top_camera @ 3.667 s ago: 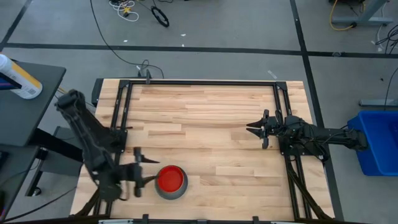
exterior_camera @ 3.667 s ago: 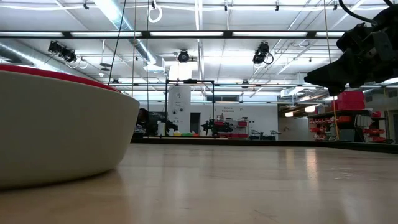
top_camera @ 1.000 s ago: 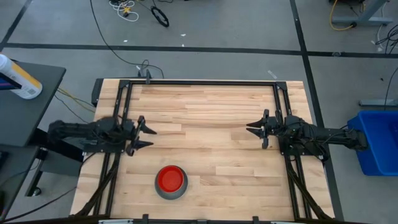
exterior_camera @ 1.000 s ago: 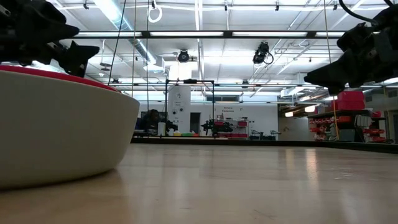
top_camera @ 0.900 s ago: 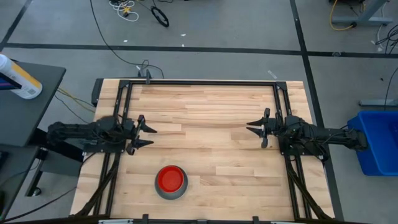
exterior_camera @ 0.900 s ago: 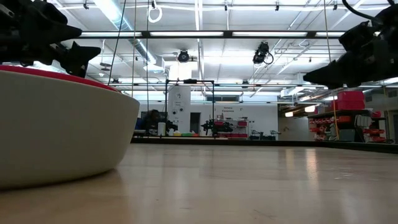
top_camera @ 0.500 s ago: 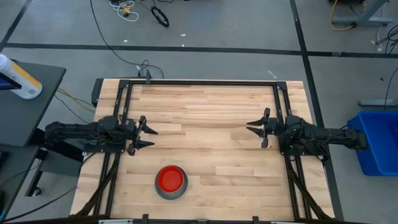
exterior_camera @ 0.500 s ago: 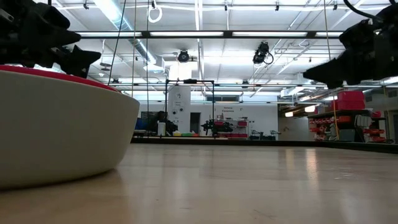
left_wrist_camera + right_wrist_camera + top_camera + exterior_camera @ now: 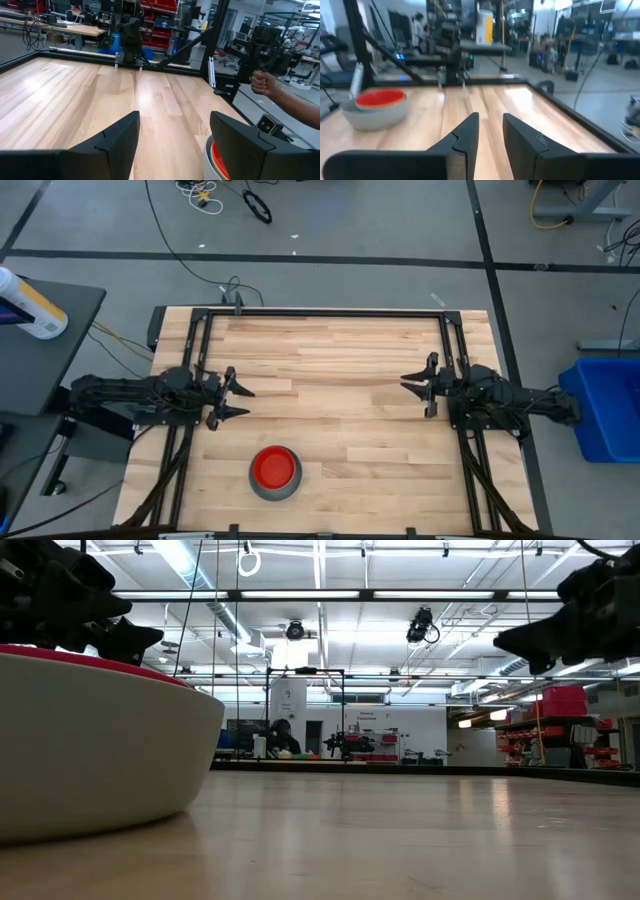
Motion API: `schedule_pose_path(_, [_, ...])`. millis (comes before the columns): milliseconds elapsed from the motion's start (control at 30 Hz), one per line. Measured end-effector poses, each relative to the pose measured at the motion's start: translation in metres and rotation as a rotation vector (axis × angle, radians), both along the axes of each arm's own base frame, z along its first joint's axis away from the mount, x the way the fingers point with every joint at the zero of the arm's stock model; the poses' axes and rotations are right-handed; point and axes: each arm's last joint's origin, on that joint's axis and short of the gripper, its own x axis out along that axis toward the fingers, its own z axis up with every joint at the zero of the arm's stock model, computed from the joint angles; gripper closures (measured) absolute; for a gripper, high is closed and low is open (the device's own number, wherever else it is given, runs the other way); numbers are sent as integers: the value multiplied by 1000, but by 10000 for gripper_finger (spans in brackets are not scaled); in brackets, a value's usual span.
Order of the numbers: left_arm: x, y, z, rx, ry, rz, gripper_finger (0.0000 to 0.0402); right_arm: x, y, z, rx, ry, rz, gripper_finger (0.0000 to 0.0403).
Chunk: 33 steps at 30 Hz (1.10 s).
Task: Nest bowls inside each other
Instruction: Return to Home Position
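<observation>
The bowls stand as one nested stack point(image 9: 275, 471) near the table's front edge, left of centre. The grey bowl point(image 9: 377, 114) is outermost and rests on its base. The red bowl point(image 9: 380, 97) sits on top inside it, and thin edges of other bowls show at the rim point(image 9: 216, 161). My left gripper point(image 9: 243, 401) hovers level at the left side, behind the stack, open and empty point(image 9: 174, 145). My right gripper point(image 9: 403, 384) hovers level at the right side. A narrow gap shows between its fingers point(image 9: 490, 132), with nothing in it.
Black frame rails point(image 9: 320, 311) run along the table's far, left and right sides. Bare wood point(image 9: 330, 395) lies between the two grippers. A person's hand point(image 9: 262, 82) shows beyond the table's front edge. A blue bin point(image 9: 605, 405) stands off the right side.
My right gripper has tipped up a little, so its tip stands slightly higher in the low view, and it has rolled slightly. The bowl stack has stayed put.
</observation>
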Motion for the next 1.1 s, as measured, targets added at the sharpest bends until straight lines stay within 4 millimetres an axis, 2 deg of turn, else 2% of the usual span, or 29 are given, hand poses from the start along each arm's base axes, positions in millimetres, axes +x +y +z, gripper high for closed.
schedule_pose_path(133, [0,0,0,-1,1,1,152,-2,1,1,17,-4,15,307])
schedule_pose_path(333, [0,1,0,-20,5,49,152,-1,-3,1,4,9,-77,308])
schedule_pose_path(733, [0,4,-1,-15,8,154,152,1,-4,-1,11,41,-83,307])
schedule_pose_path(1100, [0,4,1,115,-16,152,152,1,-4,-1,11,41,-82,307])
